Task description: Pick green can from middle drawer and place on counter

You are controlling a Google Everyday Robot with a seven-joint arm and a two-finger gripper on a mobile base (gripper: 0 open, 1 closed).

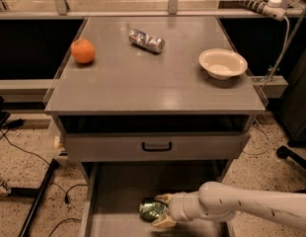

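The green can (pixel 151 210) lies on its side on the floor of the open middle drawer (pixel 118 186), near the front. My gripper (pixel 163 211) reaches in from the right on a white arm. Its two tan fingertips (pixel 163 198) stand apart, one behind and one in front of the can's right end. The can rests on the drawer floor. The grey counter (pixel 153 83) is above, at the top of the cabinet.
On the counter are an orange (pixel 83 51) at the left, a silver-and-blue can (pixel 146 39) lying at the back, and a white bowl (pixel 222 63) at the right. A closed drawer front with a black handle (pixel 157 146) overhangs the open drawer. Cables and a black stand leg (pixel 37 201) lie on the floor at the left.
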